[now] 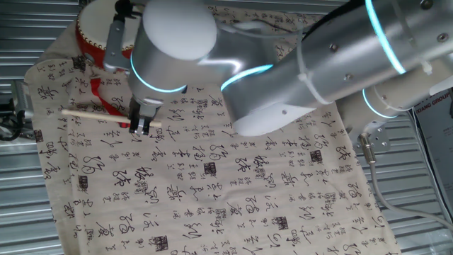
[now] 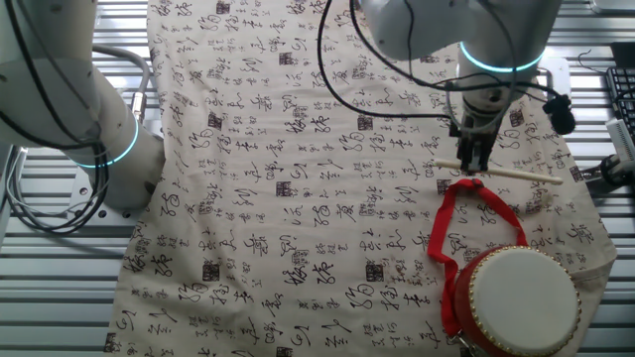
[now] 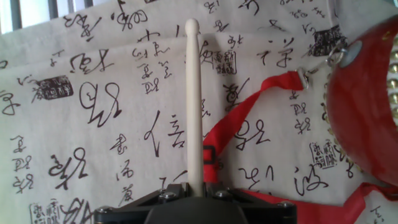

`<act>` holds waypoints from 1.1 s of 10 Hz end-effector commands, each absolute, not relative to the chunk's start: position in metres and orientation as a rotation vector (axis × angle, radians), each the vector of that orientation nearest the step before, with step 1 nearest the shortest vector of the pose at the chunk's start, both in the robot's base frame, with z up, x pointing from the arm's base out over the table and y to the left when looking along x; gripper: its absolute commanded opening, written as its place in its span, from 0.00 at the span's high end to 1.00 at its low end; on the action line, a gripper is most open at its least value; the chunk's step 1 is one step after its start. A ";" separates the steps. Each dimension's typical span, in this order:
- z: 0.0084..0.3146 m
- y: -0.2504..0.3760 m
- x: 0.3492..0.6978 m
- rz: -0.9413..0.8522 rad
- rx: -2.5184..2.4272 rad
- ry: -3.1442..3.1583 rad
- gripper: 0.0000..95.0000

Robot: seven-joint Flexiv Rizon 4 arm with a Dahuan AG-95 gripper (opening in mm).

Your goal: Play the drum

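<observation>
One gripper (image 2: 470, 165) clenched on stick (image 2: 516, 173) near its butt; drum (image 2: 524, 296) lies off to one side of stick's long axis, strap (image 2: 444, 224) between

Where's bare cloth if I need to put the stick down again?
Free: the wide stretch of cloth away from the drum. Crowded: near the gripper, where stick and red strap lie close together.

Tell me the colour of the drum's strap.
Red, like the drum body; the strap shows best in the other fixed view.
</observation>
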State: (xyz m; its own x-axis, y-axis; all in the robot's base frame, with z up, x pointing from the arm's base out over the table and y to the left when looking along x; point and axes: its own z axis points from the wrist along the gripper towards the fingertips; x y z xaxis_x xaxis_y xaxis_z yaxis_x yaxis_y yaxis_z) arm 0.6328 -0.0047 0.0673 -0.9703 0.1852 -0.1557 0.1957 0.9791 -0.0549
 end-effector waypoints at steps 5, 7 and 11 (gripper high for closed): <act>0.073 0.002 0.607 -0.104 0.239 2.994 1.00; 0.066 0.008 0.586 -0.114 0.184 2.997 1.00; 0.068 0.023 0.553 -0.104 0.084 3.021 1.00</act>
State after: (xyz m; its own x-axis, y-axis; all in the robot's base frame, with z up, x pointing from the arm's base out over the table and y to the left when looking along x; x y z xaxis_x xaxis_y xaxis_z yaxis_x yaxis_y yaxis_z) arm 0.5529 0.0204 0.0662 -0.9912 0.0491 -0.1226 0.0580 0.9958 -0.0704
